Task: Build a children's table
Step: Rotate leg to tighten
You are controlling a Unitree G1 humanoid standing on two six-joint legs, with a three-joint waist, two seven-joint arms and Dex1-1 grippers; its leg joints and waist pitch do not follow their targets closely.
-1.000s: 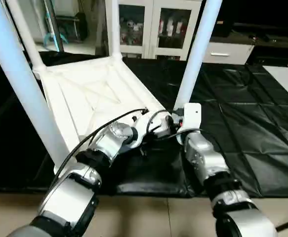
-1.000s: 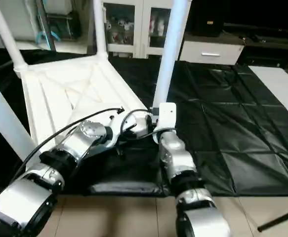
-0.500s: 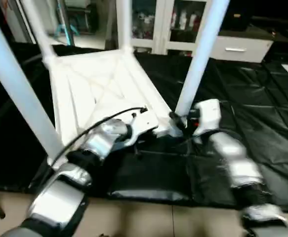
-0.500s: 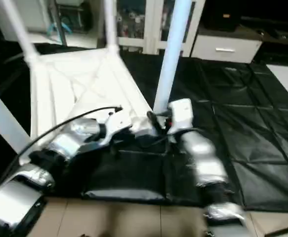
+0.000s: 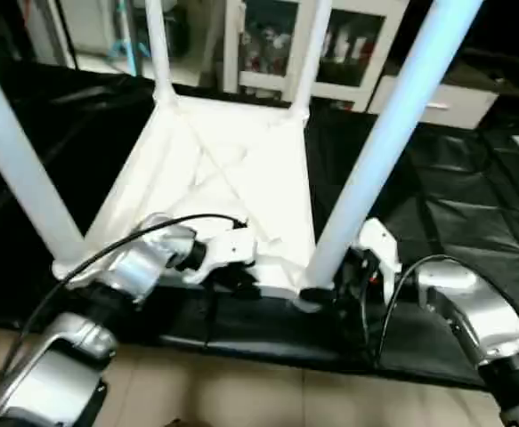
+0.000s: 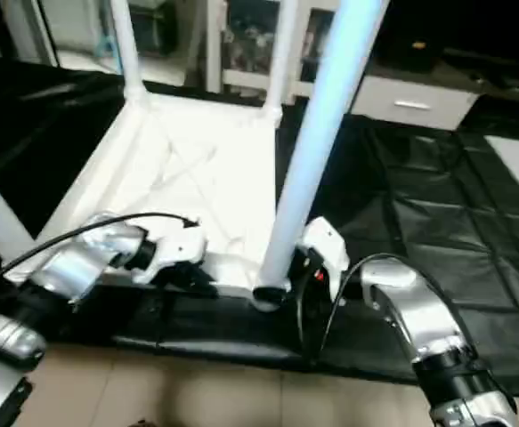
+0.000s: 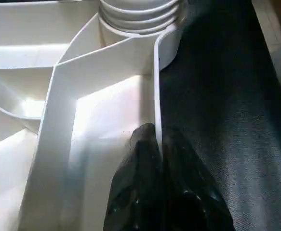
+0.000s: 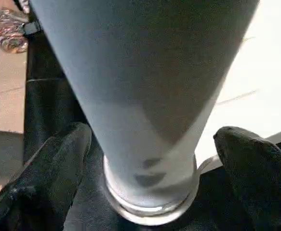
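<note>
Tabletop (image 5: 232,191) lying upside down on black-covered worktable (image 5: 473,222), ribbed X-braced underside facing up. Four legs standing upright in corner sockets: near-right leg (image 5: 379,151), near-left leg (image 5: 19,173), far-left leg (image 5: 157,44), far-right leg (image 5: 311,53).

Left gripper (image 7: 157,159) at near edge of tabletop, close to near-right corner; black fingers (image 7: 140,163) pressed together on thin upright rim wall (image 7: 156,91), one finger inside the rim, the other on the outer side against the black cover. Threaded base of a leg (image 7: 140,12) visible in its socket just beyond the pinch point.

Right gripper (image 8: 150,159) at base of near-right leg, just above socket collar (image 8: 150,207); fingers (image 8: 58,163) spread wide, one on each side of the tube, not clamped on it; contact with the tube not determinable.

Silver forearms reaching in from near edge of worktable, left forearm (image 5: 125,267) with black cable looping over it, right forearm (image 5: 473,311) bent inward toward the corner. White cabinet (image 5: 357,44) with glass doors in background beyond worktable.
</note>
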